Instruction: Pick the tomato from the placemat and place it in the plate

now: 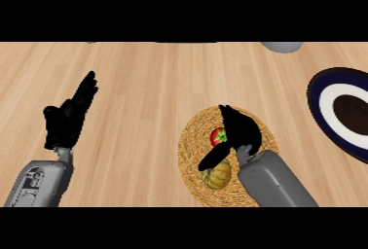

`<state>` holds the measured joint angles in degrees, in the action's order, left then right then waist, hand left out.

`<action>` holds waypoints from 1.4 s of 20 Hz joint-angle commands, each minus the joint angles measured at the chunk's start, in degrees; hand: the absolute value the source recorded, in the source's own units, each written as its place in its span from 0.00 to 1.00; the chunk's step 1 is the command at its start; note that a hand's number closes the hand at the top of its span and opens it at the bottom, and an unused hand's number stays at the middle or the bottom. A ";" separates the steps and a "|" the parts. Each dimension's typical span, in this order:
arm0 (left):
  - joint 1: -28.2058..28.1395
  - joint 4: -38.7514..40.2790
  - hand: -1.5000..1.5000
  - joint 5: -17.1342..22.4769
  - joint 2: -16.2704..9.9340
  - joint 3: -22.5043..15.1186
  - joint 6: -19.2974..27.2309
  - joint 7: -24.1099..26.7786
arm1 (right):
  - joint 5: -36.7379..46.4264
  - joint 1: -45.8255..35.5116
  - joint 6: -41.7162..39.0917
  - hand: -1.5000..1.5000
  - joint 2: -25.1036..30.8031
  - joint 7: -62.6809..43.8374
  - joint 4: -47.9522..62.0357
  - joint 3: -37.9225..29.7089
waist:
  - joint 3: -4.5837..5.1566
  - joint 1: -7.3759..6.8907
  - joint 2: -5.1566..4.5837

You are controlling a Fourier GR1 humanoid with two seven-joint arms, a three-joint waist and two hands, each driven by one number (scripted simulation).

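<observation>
Sitting on the round woven placemat (193, 146), the tomato (218, 137) shows as a small red patch with its green stem end turned toward the view's right, where the right hand (241, 131) covers it; the fruit is too hidden to give a long axis. The hand's fingers (231, 116) stretch straight and together past the tomato's right side toward the far edge of the mat, while the thumb (214, 158) juts out below the tomato, so the fruit lies in the crook between thumb and fingers. Whether anything touches it cannot be told. Just below the thumb, a yellow ribbed vegetable (217, 176) lies on the same mat. The dark-rimmed plate (322, 104) lies well apart at the right edge. The left hand (68, 121) rests open at the left, fingers straight.
</observation>
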<state>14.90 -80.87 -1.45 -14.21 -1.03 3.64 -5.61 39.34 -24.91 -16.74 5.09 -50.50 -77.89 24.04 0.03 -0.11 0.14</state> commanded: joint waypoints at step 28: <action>-5.97 -1.87 0.50 -1.75 0.44 5.95 0.58 0.48 | -12.00 12.43 8.85 1.00 38.10 52.91 5.07 -40.78 | -0.90 7.90 0.69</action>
<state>10.05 -82.58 -3.50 -13.09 4.08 4.33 -5.32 33.59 -13.72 -9.05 36.25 -8.34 -74.61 -7.39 -0.77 7.38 0.68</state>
